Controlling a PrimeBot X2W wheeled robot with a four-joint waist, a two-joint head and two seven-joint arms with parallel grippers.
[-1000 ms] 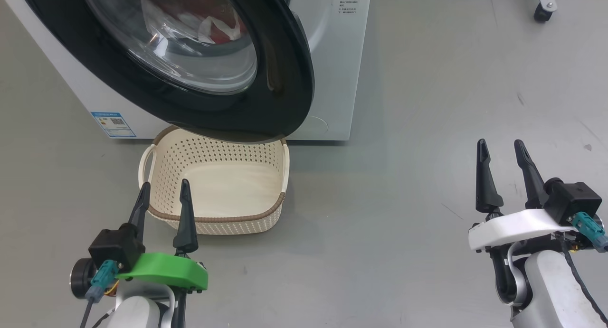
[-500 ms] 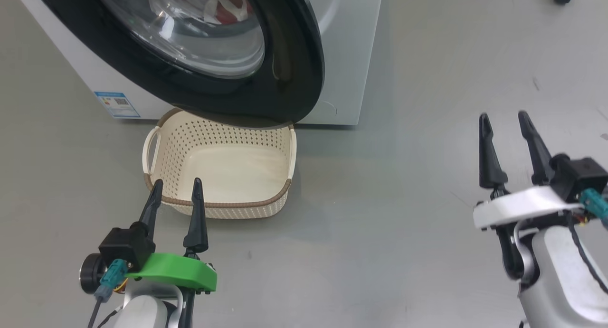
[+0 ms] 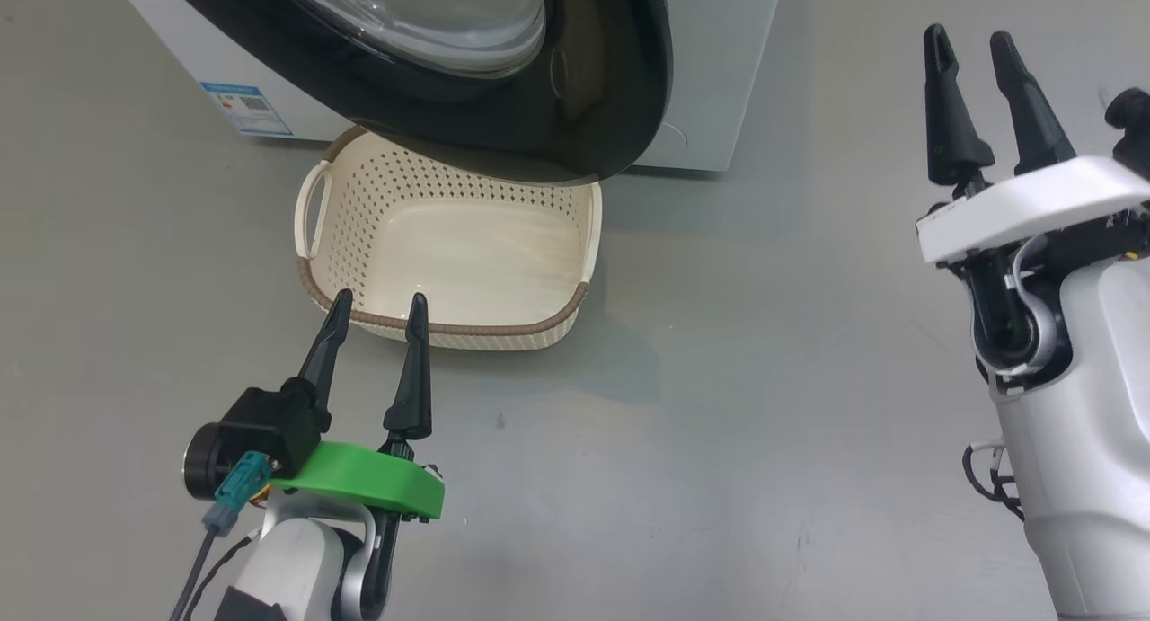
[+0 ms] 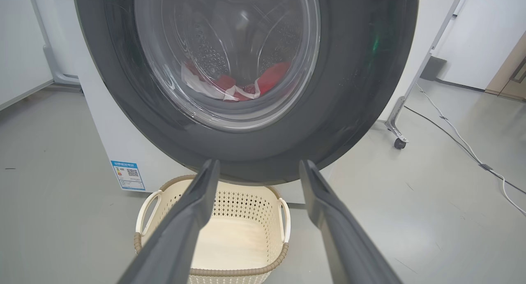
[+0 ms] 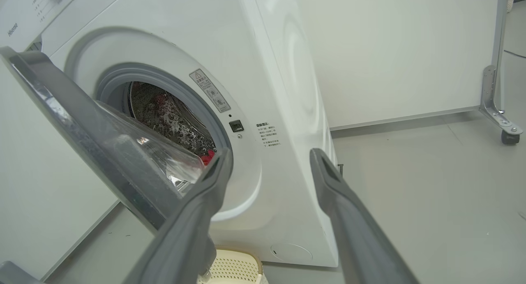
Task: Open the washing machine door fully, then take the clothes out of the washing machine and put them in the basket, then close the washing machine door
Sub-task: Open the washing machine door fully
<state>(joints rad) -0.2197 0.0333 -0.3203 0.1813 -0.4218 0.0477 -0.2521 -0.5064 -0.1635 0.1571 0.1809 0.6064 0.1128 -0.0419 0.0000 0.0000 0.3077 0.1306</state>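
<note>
Floor (image 3: 764,378), smooth and grey, carries the washing machine (image 3: 710,73), a white box standing at the top of the head view. Its door (image 3: 584,82) hangs partly open, swung out toward the robot; the right wrist view shows a gap between the black rim and the machine's front, with the drum visible behind. The basket (image 3: 359,208) sits on the floor just in front of the machine, and the door's lower edge hangs over its far side. Nothing lies in the basket. The left claw (image 3: 379,297) has its two dark fingers spread wide apart and holds nothing. In the head view its tips line up with the basket's near rim, and in its own wrist view they point at the bottom of the door; whether they touch the rim I cannot tell. The right claw (image 3: 968,35) is also spread wide and empty, raised over bare floor well to the right of the machine and touching nothing. The clothes (image 4: 275,76), red with white, lie at the bottom of the drum, seen through the door's glass. A small blue label (image 3: 247,109) is stuck low on the machine's front, left of the basket.
</note>
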